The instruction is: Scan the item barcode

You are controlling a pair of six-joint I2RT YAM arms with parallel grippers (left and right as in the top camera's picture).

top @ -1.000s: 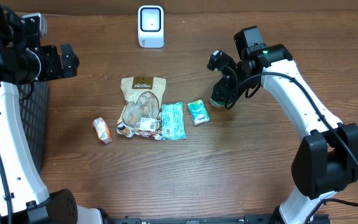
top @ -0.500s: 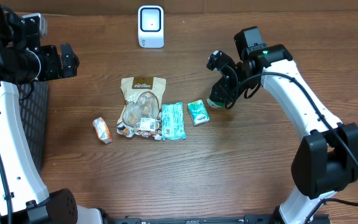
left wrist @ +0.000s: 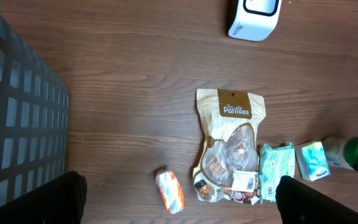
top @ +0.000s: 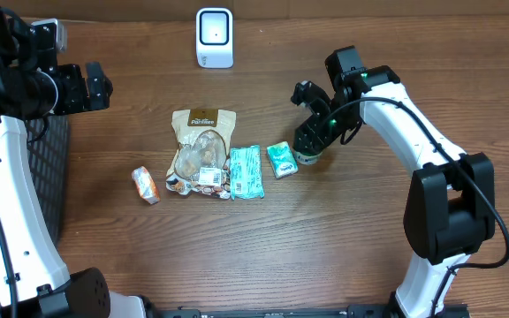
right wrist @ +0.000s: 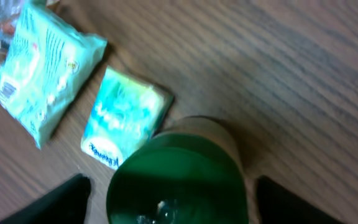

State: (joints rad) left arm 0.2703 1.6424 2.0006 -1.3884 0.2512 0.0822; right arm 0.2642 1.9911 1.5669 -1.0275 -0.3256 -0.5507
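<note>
Right gripper [right wrist: 174, 186] stands wide, both fingers clear of the bottle [right wrist: 178, 168] upright between them on the wood-grain table [right wrist: 303, 74]. Bottle: round glossy green cap, pale cylindrical body. Just beside it lies a small flat teal film packet [right wrist: 124, 118]; beyond, a larger teal pack [right wrist: 39, 68]. Left gripper [left wrist: 179, 196] wide, empty. White rounded scanner [top: 214, 37] stands at the far edge

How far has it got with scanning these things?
No finished scan shows. The right gripper stands open around the green bottle, well short of the scanner. The bag and packets lie unheld, so seemingly all scanning is left.
</note>
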